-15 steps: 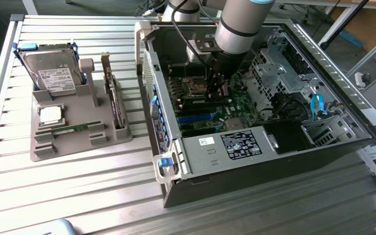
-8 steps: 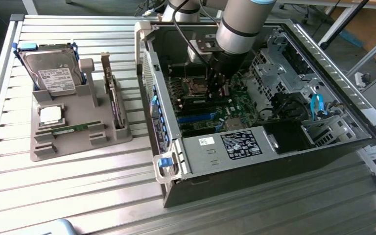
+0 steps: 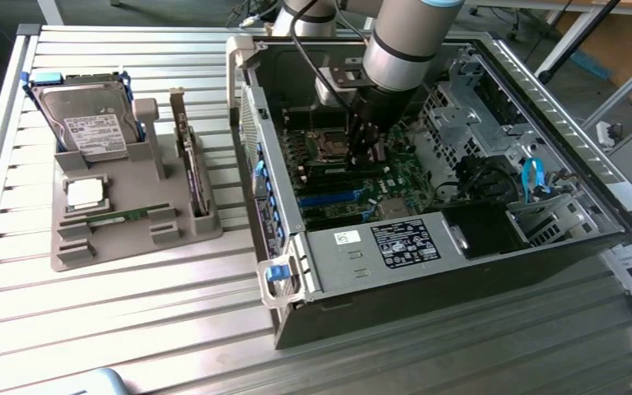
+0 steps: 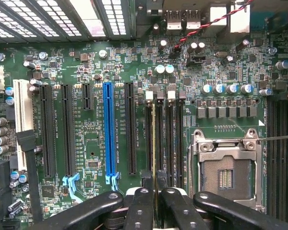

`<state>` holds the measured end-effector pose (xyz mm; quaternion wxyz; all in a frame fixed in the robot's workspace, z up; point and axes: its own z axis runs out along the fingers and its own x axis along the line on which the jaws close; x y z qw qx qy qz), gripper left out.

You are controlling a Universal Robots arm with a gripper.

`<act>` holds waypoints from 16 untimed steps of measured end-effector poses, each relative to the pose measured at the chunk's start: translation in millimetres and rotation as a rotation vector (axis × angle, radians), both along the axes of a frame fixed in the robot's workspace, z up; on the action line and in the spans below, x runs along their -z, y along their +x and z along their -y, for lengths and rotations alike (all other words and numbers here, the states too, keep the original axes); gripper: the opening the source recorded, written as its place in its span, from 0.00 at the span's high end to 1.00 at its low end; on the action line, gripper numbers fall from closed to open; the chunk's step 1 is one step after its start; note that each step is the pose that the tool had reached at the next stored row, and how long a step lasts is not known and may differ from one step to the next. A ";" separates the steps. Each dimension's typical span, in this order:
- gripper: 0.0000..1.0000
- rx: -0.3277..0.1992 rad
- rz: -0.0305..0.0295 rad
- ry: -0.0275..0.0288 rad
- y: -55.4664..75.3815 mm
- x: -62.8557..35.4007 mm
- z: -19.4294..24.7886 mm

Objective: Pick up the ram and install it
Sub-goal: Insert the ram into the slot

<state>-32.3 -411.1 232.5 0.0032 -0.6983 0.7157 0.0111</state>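
Note:
Inside the open computer case (image 3: 327,255), my gripper (image 3: 362,152) reaches down to the green motherboard (image 3: 401,177) beside the processor socket. From the wrist, the ram (image 4: 155,139) is seen edge-on as a thin yellow-green strip. It runs along one of the black memory slots (image 4: 174,139). My gripper (image 4: 155,184) is shut on the ram's near end, with a black finger (image 4: 143,201) on each side of the strip. Whether the ram is pressed fully into the slot I cannot tell.
The empty processor socket (image 4: 225,172) lies beside the memory slots, and a blue card slot (image 4: 109,129) on the other side. On the exterior view's left, a grey holder (image 3: 129,243) carries a hard drive (image 3: 91,119), a silver processor chip (image 3: 83,193), an upright expansion card (image 3: 190,160) and a green stick (image 3: 127,216).

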 end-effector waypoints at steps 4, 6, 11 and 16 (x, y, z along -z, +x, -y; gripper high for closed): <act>0.87 -0.014 0.0000 -0.0001 0.0 0.0 0.0; 0.87 -0.014 0.0000 -0.0001 0.0 0.0 0.0; 0.87 -0.015 0.0000 -0.0001 0.0 0.0 0.4; 0.87 -0.015 0.0000 -0.0009 0.0 0.0 0.7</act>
